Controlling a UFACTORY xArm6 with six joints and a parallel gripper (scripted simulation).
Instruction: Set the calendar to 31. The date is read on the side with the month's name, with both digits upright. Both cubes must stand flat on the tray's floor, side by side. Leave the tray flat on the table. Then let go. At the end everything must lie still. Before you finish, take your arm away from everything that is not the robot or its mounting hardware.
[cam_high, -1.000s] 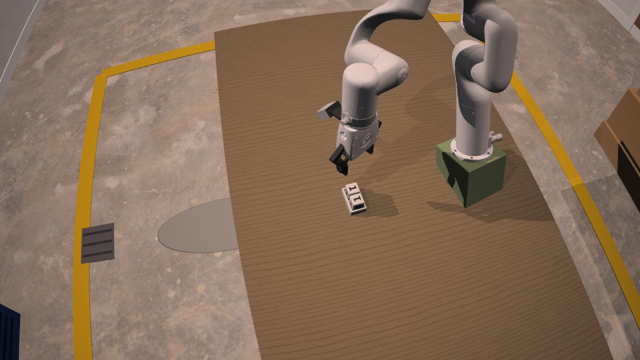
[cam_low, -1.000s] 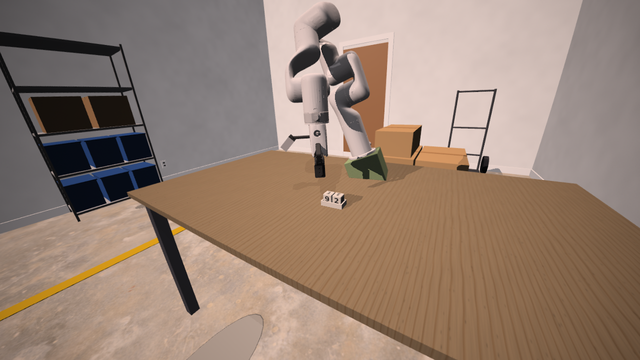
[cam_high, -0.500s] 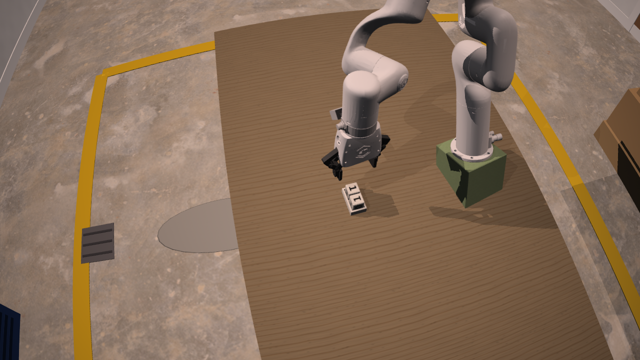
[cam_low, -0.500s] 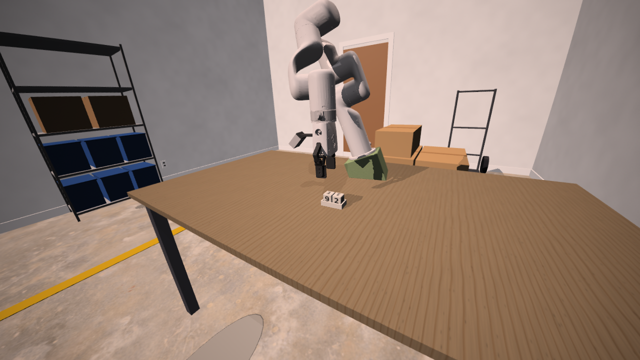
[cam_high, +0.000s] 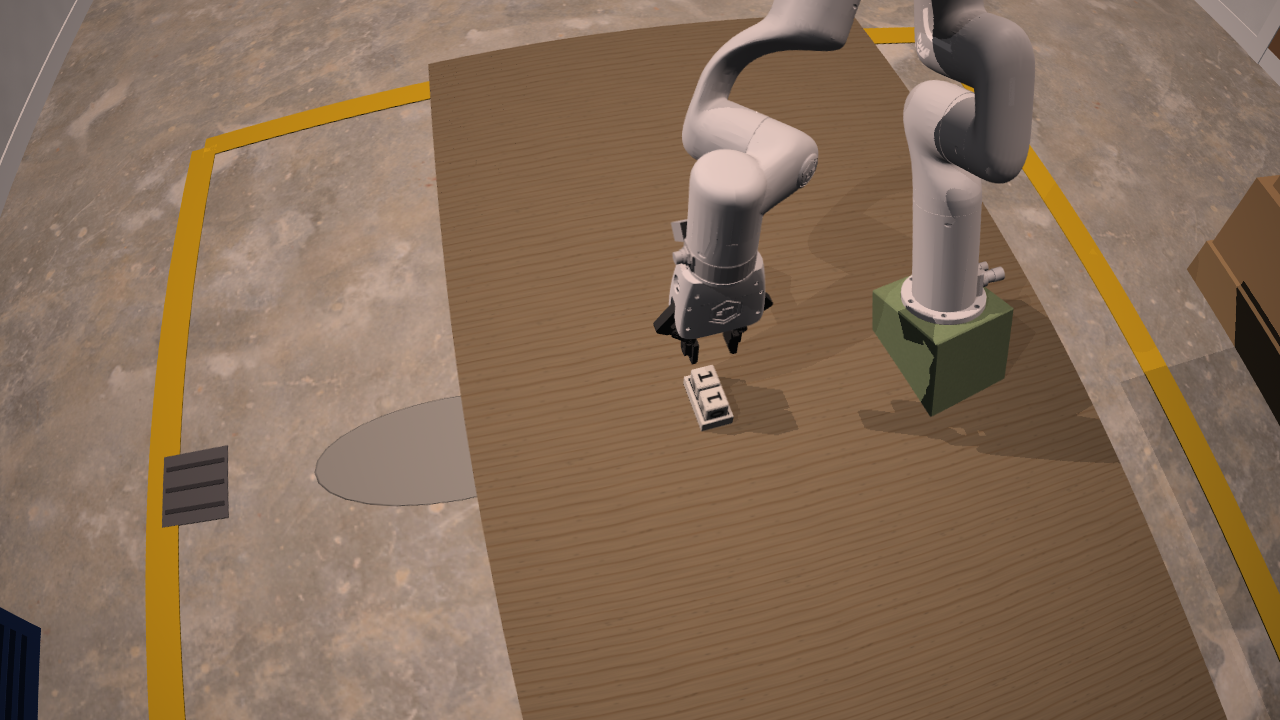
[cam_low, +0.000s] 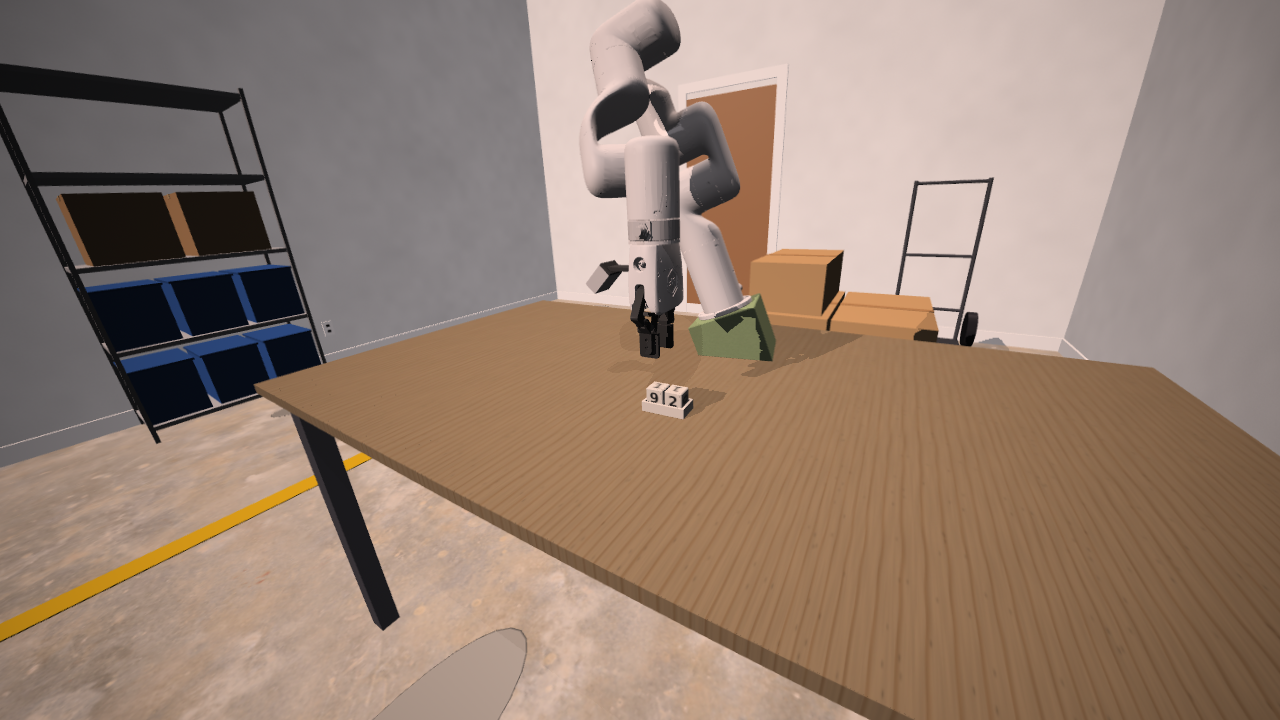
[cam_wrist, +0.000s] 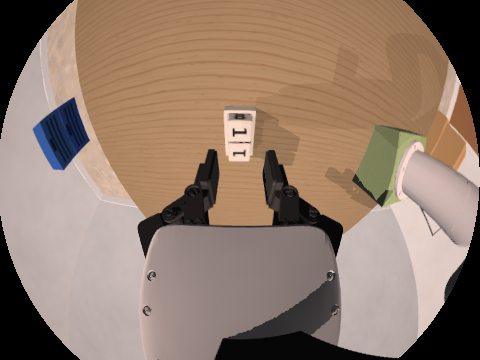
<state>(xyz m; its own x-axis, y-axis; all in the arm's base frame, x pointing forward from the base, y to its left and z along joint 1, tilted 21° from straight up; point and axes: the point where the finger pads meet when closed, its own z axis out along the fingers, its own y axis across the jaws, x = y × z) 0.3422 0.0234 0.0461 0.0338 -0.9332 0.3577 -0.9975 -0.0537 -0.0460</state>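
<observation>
The pale tray (cam_high: 717, 424) (cam_low: 666, 411) (cam_wrist: 227, 131) lies flat on the table and holds two white cubes side by side. One cube (cam_high: 704, 377) (cam_low: 655, 394) (cam_wrist: 239, 153) shows 1 on top and 9 toward the exterior camera. The other cube (cam_high: 712, 399) (cam_low: 676, 397) (cam_wrist: 239, 131) shows 1 on top and 2 toward the exterior camera; the 9-cube's end face shows a digit, perhaps 8, in the wrist view. No month's name is visible. My gripper (cam_high: 713, 352) (cam_low: 659, 350) (cam_wrist: 241, 161) is partly open and empty, above the table beside the tray's 9-cube end.
The green base block (cam_high: 966, 358) (cam_low: 735, 335) (cam_wrist: 377, 162) of the arm stands on the wooden table (cam_high: 626, 573) (cam_low: 805, 501) (cam_wrist: 175, 65), to the right of the tray in the top view. Shelves and cardboard boxes stand beyond the table.
</observation>
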